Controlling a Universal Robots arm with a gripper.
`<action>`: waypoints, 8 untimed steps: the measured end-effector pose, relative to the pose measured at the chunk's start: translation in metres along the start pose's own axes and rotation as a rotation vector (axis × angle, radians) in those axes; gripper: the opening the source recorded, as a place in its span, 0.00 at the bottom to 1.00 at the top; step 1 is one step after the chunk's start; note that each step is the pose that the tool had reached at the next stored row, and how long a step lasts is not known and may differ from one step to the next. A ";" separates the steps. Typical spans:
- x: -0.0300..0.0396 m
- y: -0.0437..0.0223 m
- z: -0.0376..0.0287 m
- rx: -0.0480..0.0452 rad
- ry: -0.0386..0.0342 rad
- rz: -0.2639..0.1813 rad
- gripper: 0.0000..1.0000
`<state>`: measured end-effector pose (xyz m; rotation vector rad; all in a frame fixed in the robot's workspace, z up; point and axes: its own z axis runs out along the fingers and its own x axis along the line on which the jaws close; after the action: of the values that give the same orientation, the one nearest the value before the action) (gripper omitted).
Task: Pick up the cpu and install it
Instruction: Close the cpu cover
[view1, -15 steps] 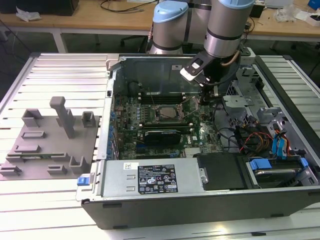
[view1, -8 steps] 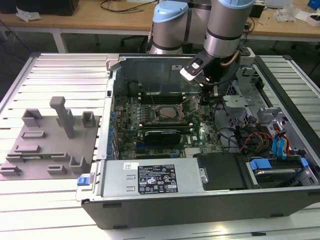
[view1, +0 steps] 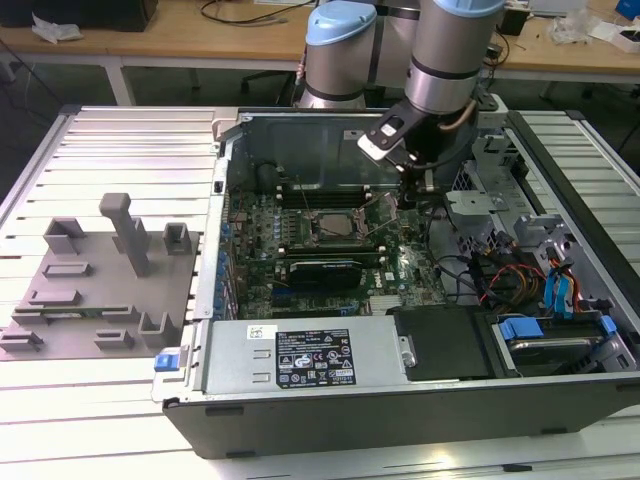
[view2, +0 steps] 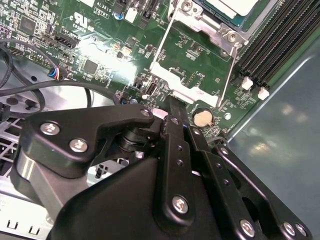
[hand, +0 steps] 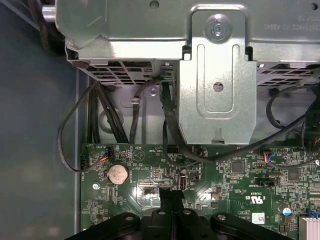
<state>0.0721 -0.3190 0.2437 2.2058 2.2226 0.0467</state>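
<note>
Your claw (view1: 409, 192) hangs inside the open computer case (view1: 300, 130), low over the green board (view1: 405, 265). Its two fingers (view2: 175, 135) are squeezed together with nothing between them. In the second wrist view you can see the cpu (view2: 239, 6) lying in its socket, apart from the claw. A round silver battery (view2: 202, 118) sits just beside the fingertips.
</note>
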 end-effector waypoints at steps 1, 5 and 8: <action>0.0001 -0.0001 0.0000 0.0000 0.0000 0.000 0.11; 0.0002 -0.0001 0.0000 0.0000 0.0001 0.000 0.11; 0.0002 -0.0007 0.0000 0.0000 0.0001 0.000 0.11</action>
<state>0.0715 -0.3188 0.2437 2.2061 2.2224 0.0468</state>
